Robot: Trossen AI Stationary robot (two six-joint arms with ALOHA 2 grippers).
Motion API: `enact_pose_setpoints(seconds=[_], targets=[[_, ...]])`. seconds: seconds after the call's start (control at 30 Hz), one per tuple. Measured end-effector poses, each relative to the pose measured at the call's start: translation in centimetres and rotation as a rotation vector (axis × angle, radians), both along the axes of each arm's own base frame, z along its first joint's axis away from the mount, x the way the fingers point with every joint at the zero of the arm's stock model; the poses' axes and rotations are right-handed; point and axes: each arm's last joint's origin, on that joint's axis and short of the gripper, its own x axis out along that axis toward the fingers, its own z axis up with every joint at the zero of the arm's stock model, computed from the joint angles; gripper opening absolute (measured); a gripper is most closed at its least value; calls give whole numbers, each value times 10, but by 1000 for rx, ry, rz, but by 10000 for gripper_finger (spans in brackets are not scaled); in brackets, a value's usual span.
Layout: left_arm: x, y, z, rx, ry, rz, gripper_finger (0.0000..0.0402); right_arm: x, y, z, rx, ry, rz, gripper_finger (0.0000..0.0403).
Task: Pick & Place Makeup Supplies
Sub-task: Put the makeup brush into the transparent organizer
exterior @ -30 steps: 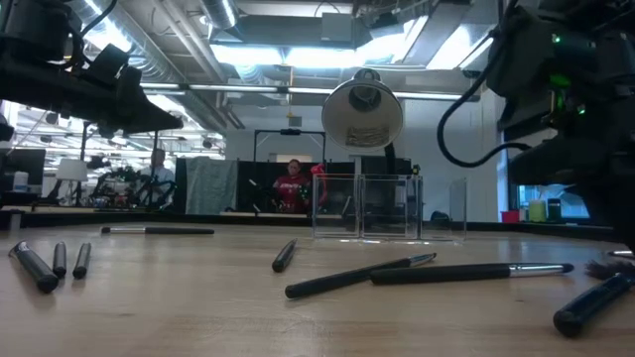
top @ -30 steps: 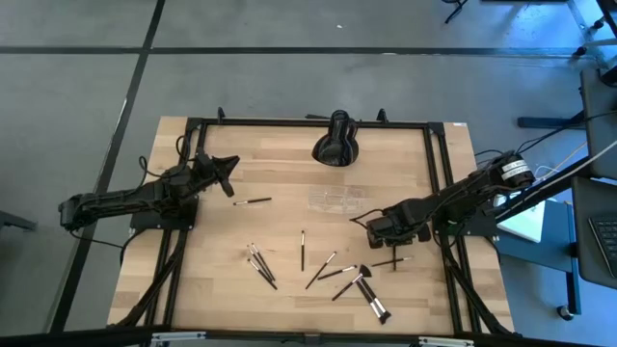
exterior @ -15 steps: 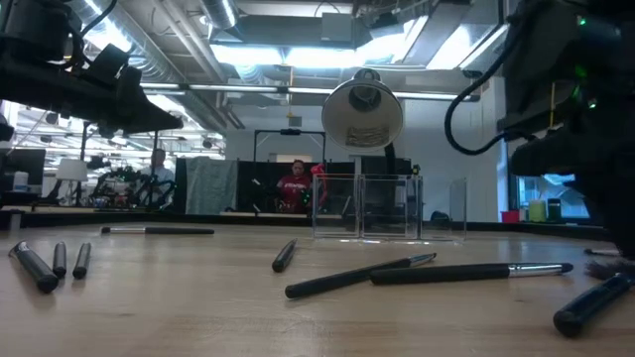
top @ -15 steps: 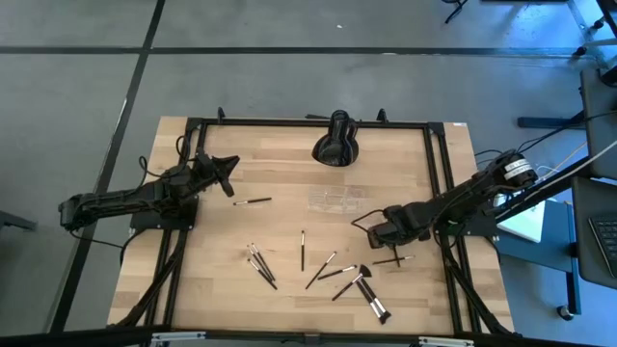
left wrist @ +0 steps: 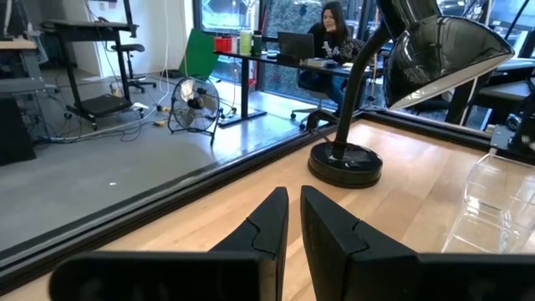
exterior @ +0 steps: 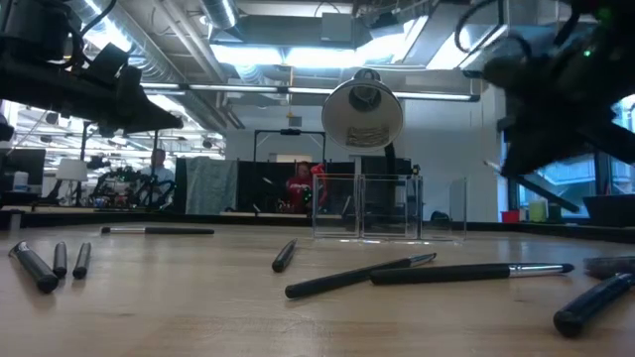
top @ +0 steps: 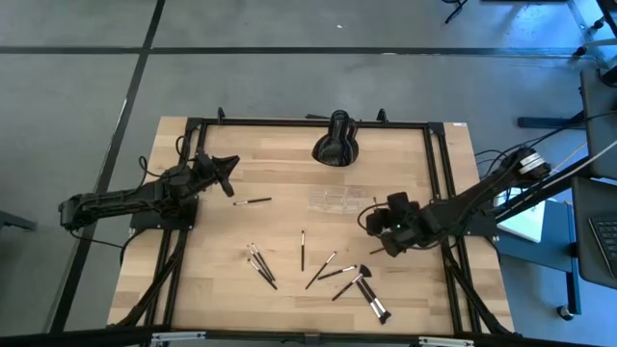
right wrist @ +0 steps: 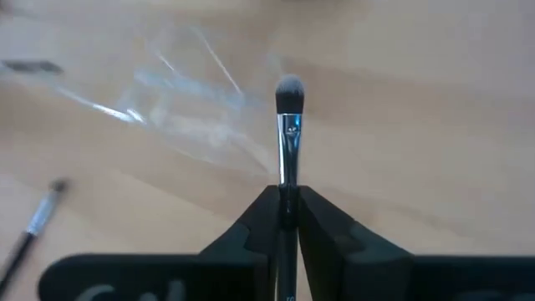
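My right gripper [top: 373, 225] hangs over the table's right half, near the clear organiser tray [top: 337, 200], and is shut on one makeup brush [right wrist: 289, 125] with a silver ferrule and a grey-tipped head. Several other dark-handled makeup brushes lie flat on the wood: one alone [top: 253, 201], a bunch [top: 260, 262], and more toward the near edge [top: 328, 272]. My left gripper [top: 229, 175] waits shut and level above the table's left side, with nothing between its fingers [left wrist: 292, 213]. My right gripper pinches the brush between its two fingers on the handle just behind the ferrule [right wrist: 287, 186]. The brush lies across the fingers, and its head [right wrist: 289, 90] sticks out past the fingertips. The fingers slant down toward the table's far edge. The brush is lifted clear of the table.
A large black rounded lamp-like object [top: 335, 145] stands on a round foot at the table's far edge, behind the tray. A black frame [top: 439, 173] runs along the table's sides. People sit at desks in the room beyond the table.
My right gripper has risen from the table and its wrist has swung round toward the tray. The brush that lay near the right frame has come up with it, lifted clear of the wood. The other brushes have stayed where they were.
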Motion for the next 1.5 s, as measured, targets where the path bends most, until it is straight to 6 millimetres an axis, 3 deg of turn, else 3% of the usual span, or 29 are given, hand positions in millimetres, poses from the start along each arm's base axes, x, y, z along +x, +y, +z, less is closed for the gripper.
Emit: enact_pose_setpoints(seconds=[0.33,0.5,0.9,1.23,1.5], targets=[[0,0,3,5,-29,0,33,13,0,22,-543,-128,22,36],[0,0,4,9,-43,0,33,21,3,23,-710,-124,-29,42],[0,0,7,17,-73,0,33,55,13,-13,-749,-154,-109,43],[0,0,7,19,-72,-6,33,70,-11,-33,-779,-73,-188,44],[0,0,7,19,-72,-7,33,72,-15,-35,-745,-56,-169,52]])
